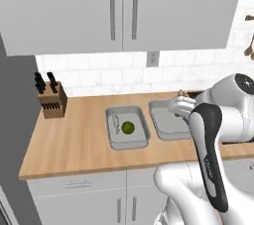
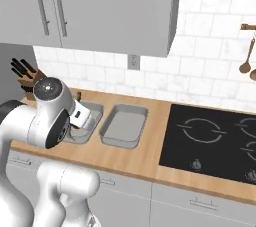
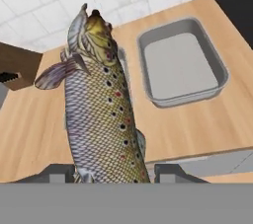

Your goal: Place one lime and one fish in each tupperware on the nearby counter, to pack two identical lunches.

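The gripper (image 3: 112, 172) is clamped on a speckled fish (image 3: 101, 104), which sticks up lengthwise from between the finger tips, head farthest from the hand. Beyond it on the wooden counter (image 1: 74, 140) lie two grey tubs side by side — the right tub (image 3: 180, 62) bare inside, the left tub (image 1: 127, 128) holding a lime (image 1: 128, 128) and another small fish (image 1: 115, 120). A knife block (image 1: 52, 99) stands near the counter's left end, and a black cooktop (image 2: 210, 141) is set in to the right of the tubs.

Two base views flanking arm, sharing counter (image 1: 74, 144), hand view close, angled down
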Controlling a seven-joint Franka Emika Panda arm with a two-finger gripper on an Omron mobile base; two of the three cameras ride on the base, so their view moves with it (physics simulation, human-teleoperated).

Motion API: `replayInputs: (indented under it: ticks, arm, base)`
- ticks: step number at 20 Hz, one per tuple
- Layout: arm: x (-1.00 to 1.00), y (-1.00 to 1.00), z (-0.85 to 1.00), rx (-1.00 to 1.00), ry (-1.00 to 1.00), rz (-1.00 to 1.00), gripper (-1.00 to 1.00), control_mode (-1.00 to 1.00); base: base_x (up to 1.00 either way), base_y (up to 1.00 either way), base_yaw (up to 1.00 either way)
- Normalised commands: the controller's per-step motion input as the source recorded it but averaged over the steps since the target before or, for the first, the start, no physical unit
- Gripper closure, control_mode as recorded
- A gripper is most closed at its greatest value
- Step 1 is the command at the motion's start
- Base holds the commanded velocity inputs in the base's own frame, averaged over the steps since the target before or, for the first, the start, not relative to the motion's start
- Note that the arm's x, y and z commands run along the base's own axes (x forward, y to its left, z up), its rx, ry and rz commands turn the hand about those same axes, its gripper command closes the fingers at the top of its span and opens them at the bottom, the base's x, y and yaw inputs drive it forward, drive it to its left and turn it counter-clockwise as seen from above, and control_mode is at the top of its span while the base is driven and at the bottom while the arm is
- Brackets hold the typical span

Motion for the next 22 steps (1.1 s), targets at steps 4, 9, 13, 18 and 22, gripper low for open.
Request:
replayInputs:
  ticks: [4, 9, 13, 18, 22]
  arm:
    - [0.00, 0.00, 0.00, 0.00, 0.00, 0.00, 1.00, 1.00]
    - [-0.05, -0.14, -0.10, 0.00, 0.00, 0.02, 1.00, -1.00]
    - [0.42, -0.39, -0.56, 0.00, 0.01, 0.00, 1.00, -1.00]
    - [0.98, -0.25, -0.78, -0.03, 0.07, -0.01, 1.00, -1.00]
    - [0.74, -0.04, -0.65, -0.07, 0.19, -0.11, 1.00, -1.00]
  base:
    - [0.82, -0.35, 0.20]
    - [0.28, -0.25, 0.10]
    - [0.00, 0.00, 0.00]
    - [0.00, 0.00, 0.00]
    - [0.00, 0.00, 0.00]
